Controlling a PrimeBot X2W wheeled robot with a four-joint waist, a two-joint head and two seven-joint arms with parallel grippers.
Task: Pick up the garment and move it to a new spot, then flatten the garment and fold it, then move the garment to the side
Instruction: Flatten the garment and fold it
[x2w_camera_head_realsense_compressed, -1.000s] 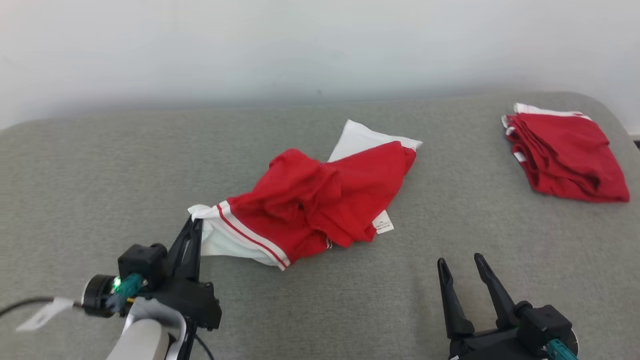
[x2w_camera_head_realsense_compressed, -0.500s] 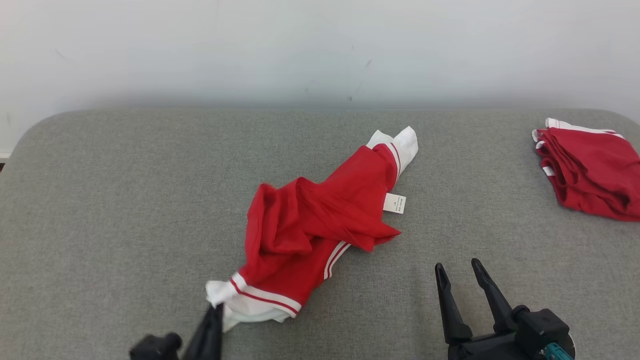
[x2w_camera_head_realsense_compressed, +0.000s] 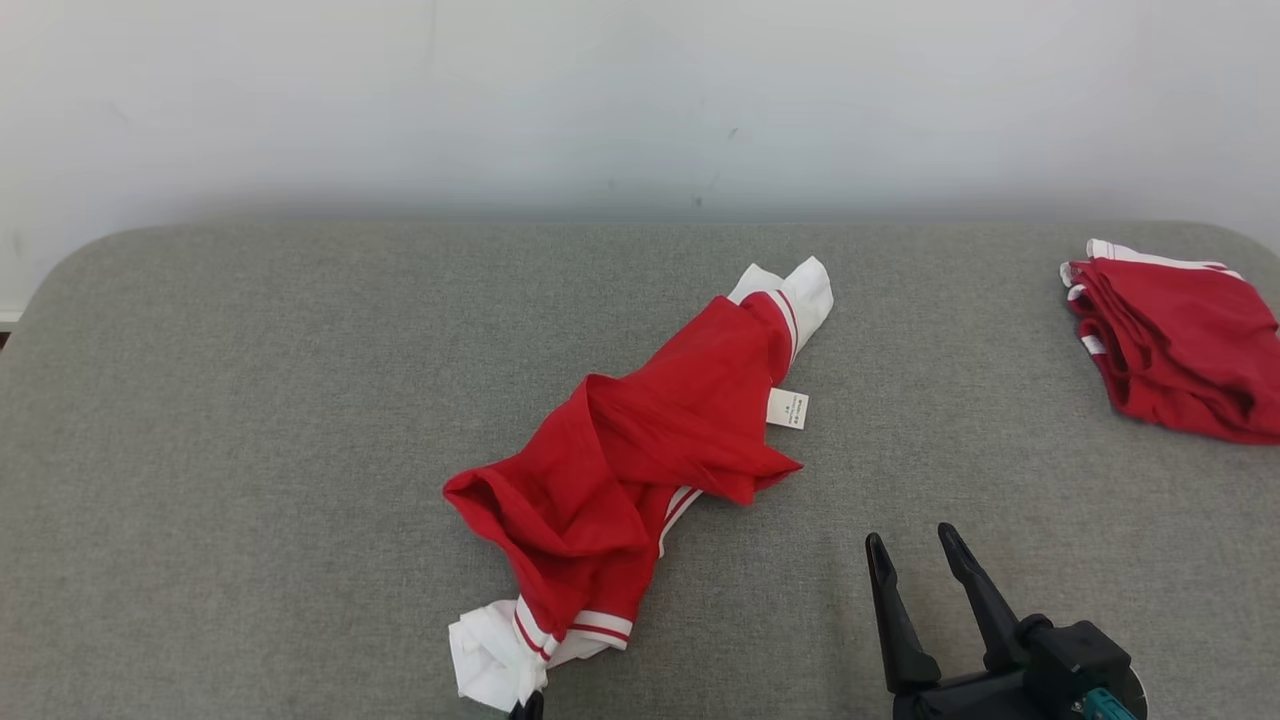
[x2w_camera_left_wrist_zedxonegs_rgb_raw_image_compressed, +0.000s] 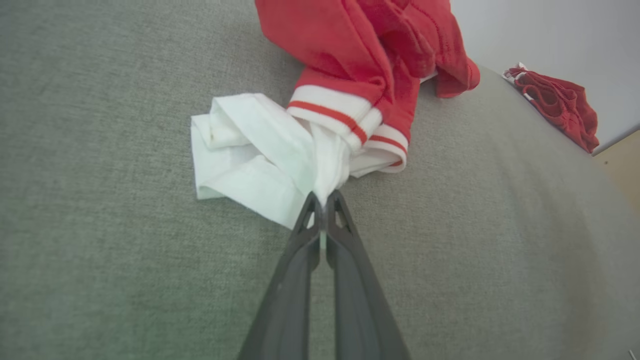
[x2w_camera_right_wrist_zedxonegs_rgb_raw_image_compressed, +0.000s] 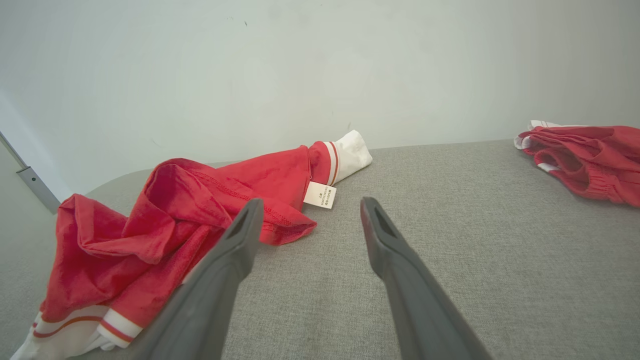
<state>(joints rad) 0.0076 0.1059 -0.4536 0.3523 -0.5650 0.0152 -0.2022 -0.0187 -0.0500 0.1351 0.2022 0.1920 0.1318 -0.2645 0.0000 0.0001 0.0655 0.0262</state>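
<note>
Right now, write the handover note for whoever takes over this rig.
Left gripper: shut on the garment, pinching its white end near the front edge of the grey pad.
Right gripper: open, empty, to the right of the garment.
Garment lies crumpled mid-pad; a folded red pile sits far right.
Done: grasp. To do: flatten, fold, move aside.

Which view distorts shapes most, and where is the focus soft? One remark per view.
Head view: even, soft light, faint shadow under the garment; left wrist view: the grey surface bulges, wide-angle; right wrist view: the right gripper blurs towards the lens.
</note>
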